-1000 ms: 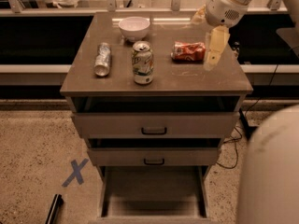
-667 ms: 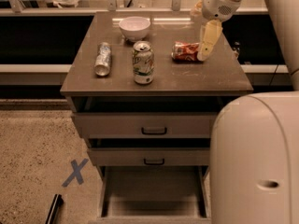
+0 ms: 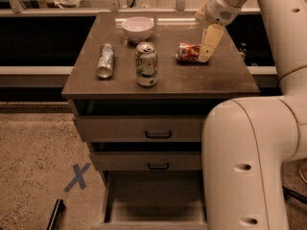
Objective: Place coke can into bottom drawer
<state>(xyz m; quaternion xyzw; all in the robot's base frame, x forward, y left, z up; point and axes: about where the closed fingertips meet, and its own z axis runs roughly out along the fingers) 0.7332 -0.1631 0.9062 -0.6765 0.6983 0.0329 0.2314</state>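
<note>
The coke can (image 3: 188, 52), red-orange and dented, lies on its side on the right part of the cabinet top (image 3: 220, 75). My gripper (image 3: 206, 49) hangs down from the upper right, its tip at the can's right end; one pale finger (image 3: 209, 41) shows in front of the can. The bottom drawer (image 3: 153, 202) is pulled out below the cabinet, its flat floor bare, and its right part is hidden behind my arm.
A white bowl (image 3: 137, 28) stands at the back of the top. A white-green can (image 3: 147, 64) stands upright in the middle. A slim silver can (image 3: 105, 60) lies at the left. Two shallower drawers (image 3: 144, 128) are slightly open. My big arm body (image 3: 244, 166) fills the lower right. A blue X (image 3: 77, 176) marks the floor.
My gripper has moved left and down to the coke can's right end. My arm body has swung further into view at the right, covering more of the drawers.
</note>
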